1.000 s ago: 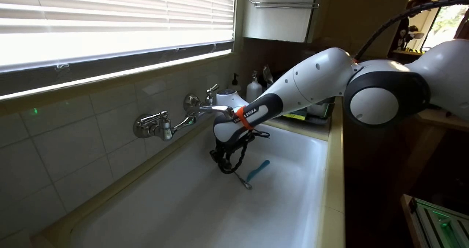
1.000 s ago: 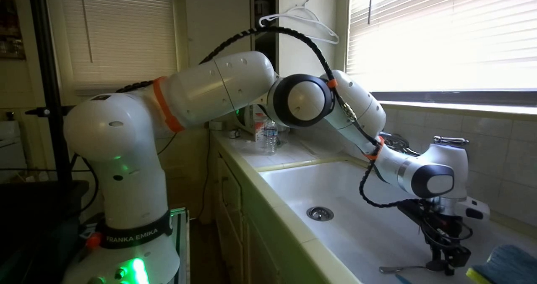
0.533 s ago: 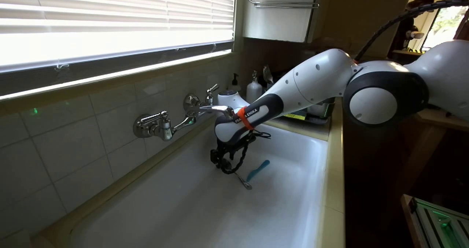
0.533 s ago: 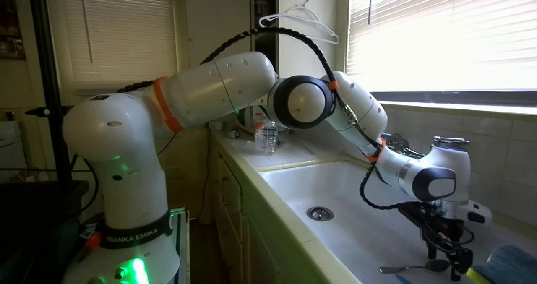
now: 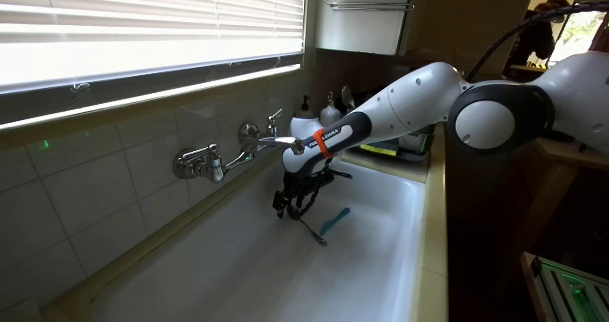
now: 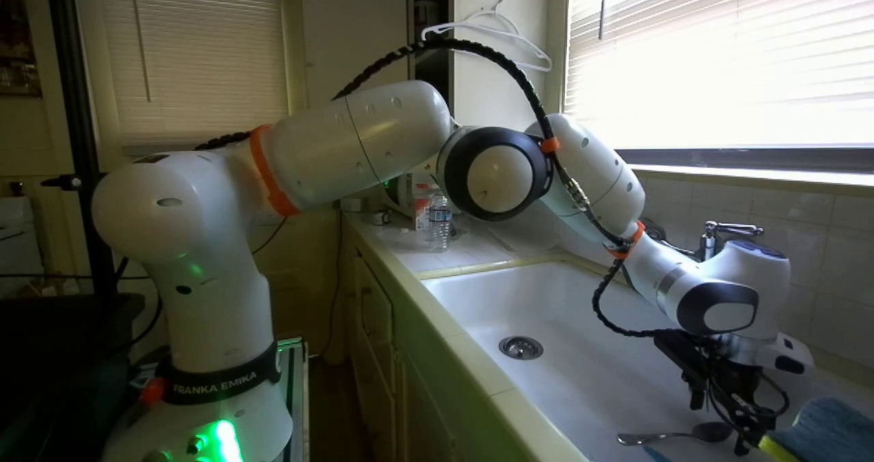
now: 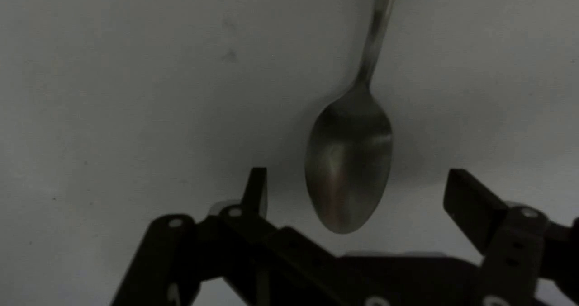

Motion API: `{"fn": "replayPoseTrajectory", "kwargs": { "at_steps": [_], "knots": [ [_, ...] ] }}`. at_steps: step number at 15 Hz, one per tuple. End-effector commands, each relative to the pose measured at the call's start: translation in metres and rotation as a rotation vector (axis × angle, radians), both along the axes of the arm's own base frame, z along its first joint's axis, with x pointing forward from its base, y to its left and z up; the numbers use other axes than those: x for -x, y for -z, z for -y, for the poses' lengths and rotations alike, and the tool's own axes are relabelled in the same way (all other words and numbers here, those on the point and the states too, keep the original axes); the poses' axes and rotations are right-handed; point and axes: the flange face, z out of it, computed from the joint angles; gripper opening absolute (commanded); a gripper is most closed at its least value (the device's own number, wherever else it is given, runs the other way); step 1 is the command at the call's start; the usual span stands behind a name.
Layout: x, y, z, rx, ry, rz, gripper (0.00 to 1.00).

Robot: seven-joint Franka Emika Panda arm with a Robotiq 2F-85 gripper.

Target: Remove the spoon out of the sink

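Down in the white sink (image 6: 573, 380) the metal spoon (image 7: 355, 116) is found lying loose; in the wrist view it is flanked by the Robotiq gripper (image 7: 357, 184), jaws spread wide, nothing held, fingers (image 7: 257, 190) set near nine and three o'clock of the bowl. A light, stiff, slick piece is expected, best pinched at the narrow neck (image 7: 365, 73), towards twelve. Beyond, the handle's end is cut off; fingertip height can't be judged.

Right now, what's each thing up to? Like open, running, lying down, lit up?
Sink: no standing water to be seen
Gripper: open, holding nothing
Spoon: lying in the sink, loose
Blue utensil: lying beside the spoon
Tap: no water seen running
Window blinds: lowered
Water bottle: upright
Base light: on, green
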Motion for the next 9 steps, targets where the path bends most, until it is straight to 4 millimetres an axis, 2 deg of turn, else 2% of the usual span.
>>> {"fn": "replayPoseTrajectory", "kwargs": {
  "at_steps": [1, 3, 4, 6, 7, 9],
  "knots": [
    [0.0002, 0.0035, 0.0062, -0.073, -0.055, 0.017, 1.0],
    [0.0004, 0.0034, 0.0092, -0.083, -0.077, 0.026, 1.0],
    [0.0005, 0.0035, 0.01, -0.09, -0.089, 0.03, 0.96],
    [0.001, 0.0044, 0.0111, -0.098, -0.105, 0.032, 0.71],
    [0.0012, 0.0045, 0.0112, -0.102, -0.113, 0.033, 0.71],
    [0.0016, 0.0047, 0.0113, -0.109, -0.123, 0.034, 0.54]
  ]
}}
